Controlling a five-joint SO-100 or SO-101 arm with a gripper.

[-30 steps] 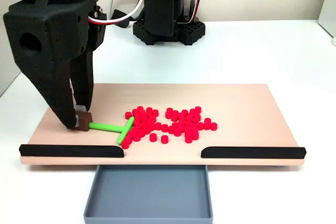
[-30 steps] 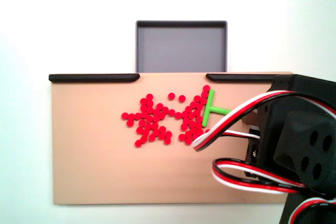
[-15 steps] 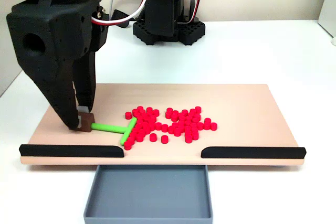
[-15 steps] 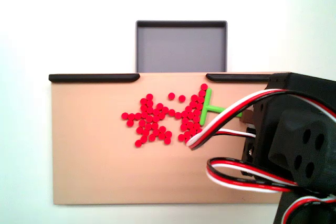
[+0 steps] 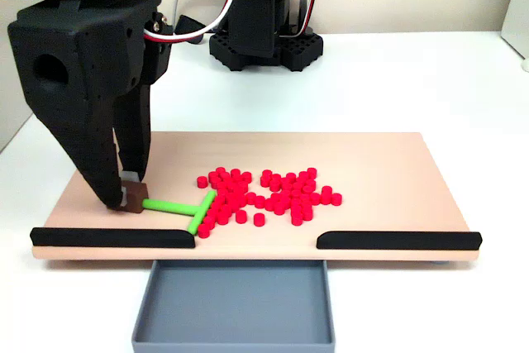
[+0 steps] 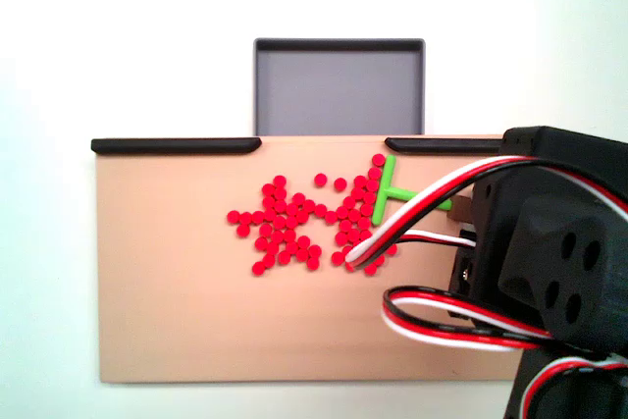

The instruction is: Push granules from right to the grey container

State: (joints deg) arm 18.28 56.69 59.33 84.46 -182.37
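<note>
The red granules [image 5: 248, 197] lie in a loose pile in the middle of the tan board [image 5: 380, 163]; in the fixed view from above the granules [image 6: 285, 223] sit just below the gap between the black bars. The grey container [image 5: 235, 303] stands below that gap at the board's front edge, and its floor shows bare in both fixed views [image 6: 339, 85]. My gripper [image 5: 130, 197] is shut on the brown block at the end of a green T-shaped stick [image 5: 178, 206]. The stick's crossbar [image 6: 381, 188] touches the pile's edge.
Two black bars [image 5: 111, 237] [image 5: 397, 240] line the board's front edge on either side of the gap. The arm's base [image 5: 260, 39] stands behind the board. In the view from above, the arm's body [image 6: 559, 272] and its wires [image 6: 432, 205] cover the board's right part.
The gripper has shifted the green stick a little toward the black bars and into the pile. Granules at that edge were nudged along with the crossbar.
</note>
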